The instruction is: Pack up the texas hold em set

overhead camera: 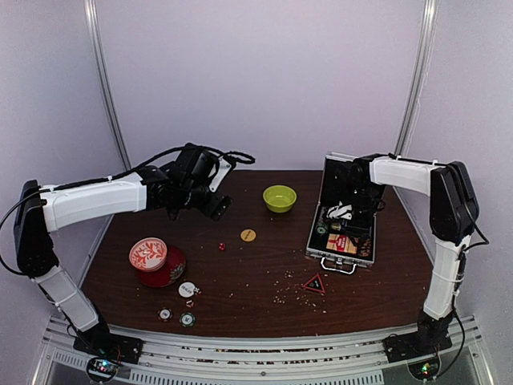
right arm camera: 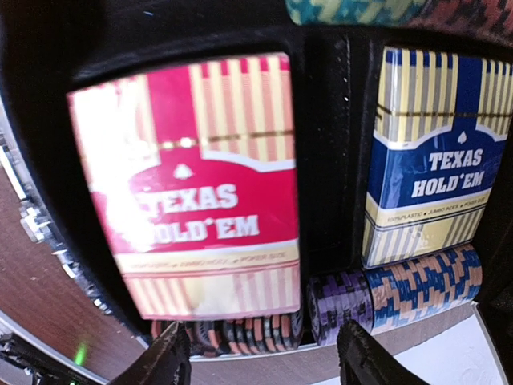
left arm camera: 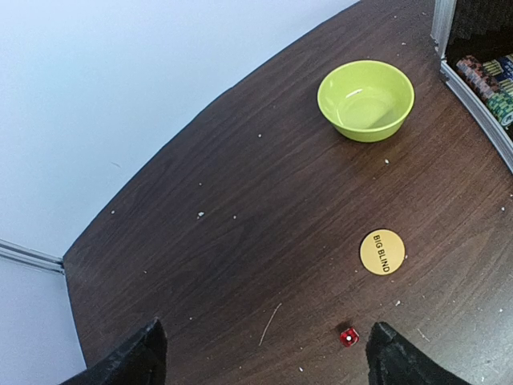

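The silver case [overhead camera: 313, 241] lies open at the right, lid up. In the right wrist view it holds a red card deck [right arm camera: 192, 184], a blue card deck [right arm camera: 433, 160] and chip rows [right arm camera: 393, 293]. My right gripper [right arm camera: 264, 357] is open and empty, hovering just over the decks inside the case [overhead camera: 343, 210]. My left gripper [left arm camera: 264, 353] is open and empty above the table's back left [overhead camera: 218, 207]. A tiny red die [left arm camera: 348, 337] lies beside its right finger, and a yellow "BIG BLIND" button [left arm camera: 381, 252] lies beyond. Both show from above: the die [overhead camera: 222, 246] and the button [overhead camera: 248, 235].
A lime-green bowl [overhead camera: 279, 198] stands at the back centre. A red-and-white patterned tin [overhead camera: 148, 253] stands front left. A white button [overhead camera: 187, 289] and two chips [overhead camera: 165, 314] [overhead camera: 187, 319] lie near the front edge. A red triangle [overhead camera: 314, 283] and crumbs lie before the case.
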